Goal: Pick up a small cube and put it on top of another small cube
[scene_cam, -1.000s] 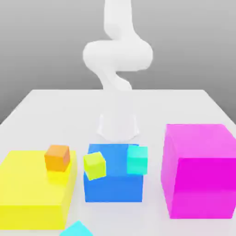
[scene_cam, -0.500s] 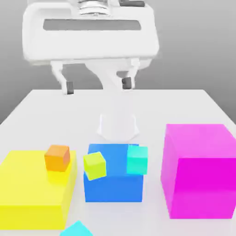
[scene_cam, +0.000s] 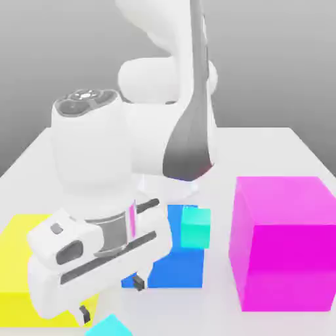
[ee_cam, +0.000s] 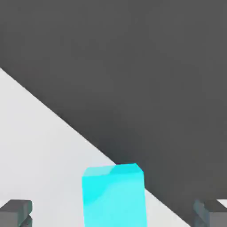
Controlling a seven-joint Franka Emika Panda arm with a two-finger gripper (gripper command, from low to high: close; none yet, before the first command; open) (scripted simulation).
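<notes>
Now the gripper (scene_cam: 110, 298) hangs just above the small cyan cube (scene_cam: 108, 326), fingers (ee_cam: 16, 212) spread wide, nothing pinched.

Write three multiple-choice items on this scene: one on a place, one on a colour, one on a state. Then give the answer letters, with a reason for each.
1. Where does the small turquoise cube rest?
A. on the big blue block
B. on the big magenta block
C. on the bare white table

2. What colour is the small cube between the fingertips in the hand view?
A. orange
B. light cyan
C. magenta

3. How stands the white two-finger gripper?
A. shut on a cube
B. open, holding nothing
C. shut, empty

Answers: 1 A, it sits on the blue block's top; 2 B, its faces are bluish cyan; 3 B, the fingers stand wide apart, clear of the cube.
</notes>
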